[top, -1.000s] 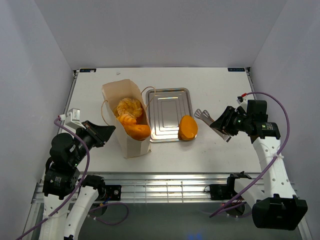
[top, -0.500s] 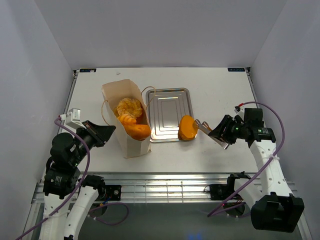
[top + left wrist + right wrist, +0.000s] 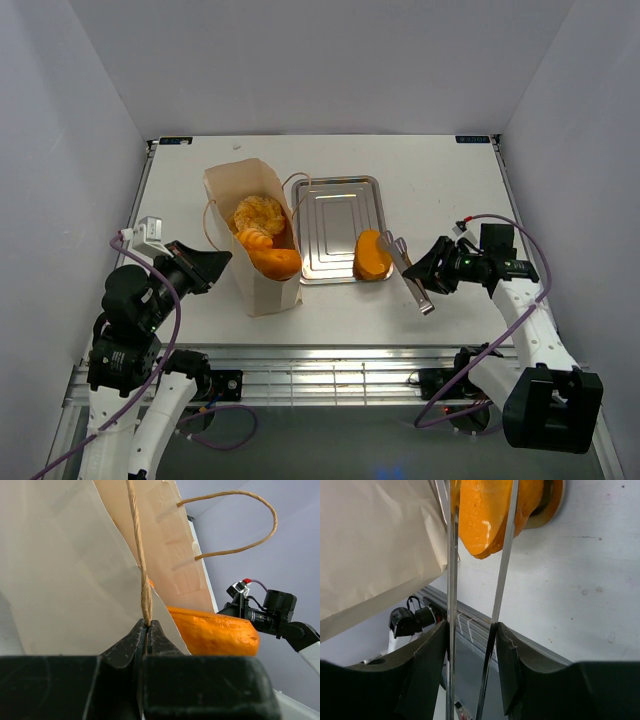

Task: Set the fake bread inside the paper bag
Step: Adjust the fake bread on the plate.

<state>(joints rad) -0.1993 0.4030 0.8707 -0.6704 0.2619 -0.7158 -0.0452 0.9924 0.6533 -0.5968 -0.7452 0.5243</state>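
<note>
The paper bag (image 3: 262, 288) stands open left of the tray, holding a round bread (image 3: 258, 213) and a long loaf (image 3: 276, 262). My left gripper (image 3: 214, 263) is shut on the bag's cord handle (image 3: 143, 575), with the bag wall (image 3: 60, 580) and the loaf (image 3: 215, 632) close behind it. One orange bread piece (image 3: 372, 256) lies at the tray's near right corner. My right gripper (image 3: 428, 277) is shut on metal tongs (image 3: 404, 268). In the right wrist view (image 3: 472, 630) the tong blades (image 3: 451, 570) stand in front of this bread (image 3: 487, 515).
The silver metal tray (image 3: 335, 215) sits mid-table, bare apart from the bread at its corner; its rim shows in the right wrist view (image 3: 554, 502). The bag's other handle (image 3: 235, 525) loops up. The table's front edge and rail lie just below the tongs.
My right arm has moved left and lowered, bringing the tongs from right of the bread piece to its right edge. The left arm and bag have not moved.
</note>
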